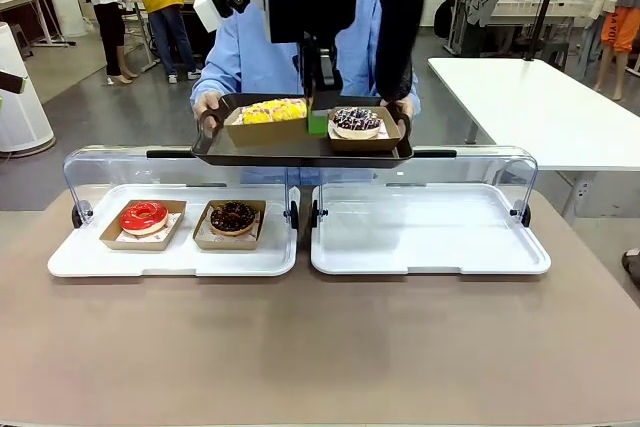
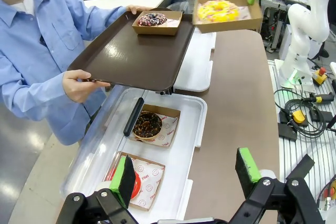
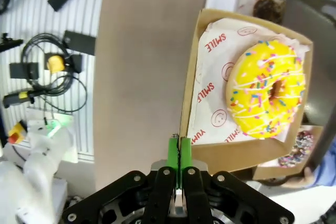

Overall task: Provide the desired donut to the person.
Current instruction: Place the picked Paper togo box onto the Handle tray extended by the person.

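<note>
Right now the worktop (image 1: 320, 347) carries two white display trays (image 1: 430, 237) side by side; the one on my left holds a red donut (image 1: 144, 216) and a chocolate donut (image 1: 233, 216), each in its own cardboard box. Beyond them the person (image 2: 37, 51) in the light-blue shirt holds out a dark serving tray (image 2: 131, 59) with both hands, tilted a little in my left wrist view, with a dark sprinkled donut (image 2: 152, 19) already on it in a box.

My right arm reaches across the middle toward that tray. Its fingers (image 3: 179, 153) are pinched together on the side wall of the box (image 3: 210, 153) carrying the yellow sprinkled donut (image 3: 266, 88), which hangs at the tray's near edge, not yet clearly resting on it as far as I can tell.

I judge the risk to lie in that thin grip: one cardboard wall takes the whole load, so the box could sag or twist and slide the donut out. Letting go before the base sits flat on the tray could tip it off the edge, and the tray is only hand-held.

My left fingers (image 2: 186, 174) stand wide apart, empty, high above the left display tray's end.
</note>
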Tool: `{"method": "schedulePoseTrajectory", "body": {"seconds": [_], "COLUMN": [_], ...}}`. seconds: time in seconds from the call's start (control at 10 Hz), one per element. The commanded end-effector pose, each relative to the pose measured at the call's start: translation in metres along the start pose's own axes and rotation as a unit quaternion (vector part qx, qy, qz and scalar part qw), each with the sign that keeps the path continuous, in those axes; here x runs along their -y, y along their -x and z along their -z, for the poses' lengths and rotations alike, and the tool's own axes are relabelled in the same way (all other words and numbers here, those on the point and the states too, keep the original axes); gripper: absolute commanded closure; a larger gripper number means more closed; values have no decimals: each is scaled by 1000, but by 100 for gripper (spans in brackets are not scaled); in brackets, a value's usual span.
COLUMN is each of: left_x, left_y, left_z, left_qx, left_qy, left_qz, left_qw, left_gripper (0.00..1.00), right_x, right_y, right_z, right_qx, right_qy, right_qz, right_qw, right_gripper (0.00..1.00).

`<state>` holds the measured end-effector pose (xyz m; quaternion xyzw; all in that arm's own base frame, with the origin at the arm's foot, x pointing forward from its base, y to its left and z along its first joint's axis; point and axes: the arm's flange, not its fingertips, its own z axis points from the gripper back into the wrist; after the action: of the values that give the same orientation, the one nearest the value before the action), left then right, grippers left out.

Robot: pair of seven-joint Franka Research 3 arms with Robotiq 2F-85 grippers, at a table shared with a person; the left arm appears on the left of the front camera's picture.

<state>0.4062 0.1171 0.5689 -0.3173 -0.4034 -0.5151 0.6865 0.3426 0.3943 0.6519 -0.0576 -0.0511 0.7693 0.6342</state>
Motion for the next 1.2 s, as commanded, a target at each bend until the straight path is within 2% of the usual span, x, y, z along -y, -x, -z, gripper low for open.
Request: {"method": "schedulePoseTrajectory", "body": {"seconds": [0.0,0.2,0.5,0.7,1.1], "left_x": [1,1,1,1,1], "left_y": [-1,-1,-1,-1,-1], "left_z": [-1,-1,-1,-1,-1], "left_qx": [1,1,1,1,1], "left_qy": [-1,-1,-1,-1,-1], "left_qz": [1,1,1,1,1], "left_qw": [1000,1000,1000,1000,1000], "left_gripper": [0,0,0,0,0], "right_x": [38,78,116,134,159], "right_y": [-12,-15,-13,-9,-3], "right_z": [8,19,37,53,97], "right_qx": [10,36,46,58,47], "right_qy": [5,25,35,35,19], "right_qz": [-2,-20,-15,-22,10], "right_qw": [1000,999,998,997,999], "right_gripper": [98,98,98,98,98]}}
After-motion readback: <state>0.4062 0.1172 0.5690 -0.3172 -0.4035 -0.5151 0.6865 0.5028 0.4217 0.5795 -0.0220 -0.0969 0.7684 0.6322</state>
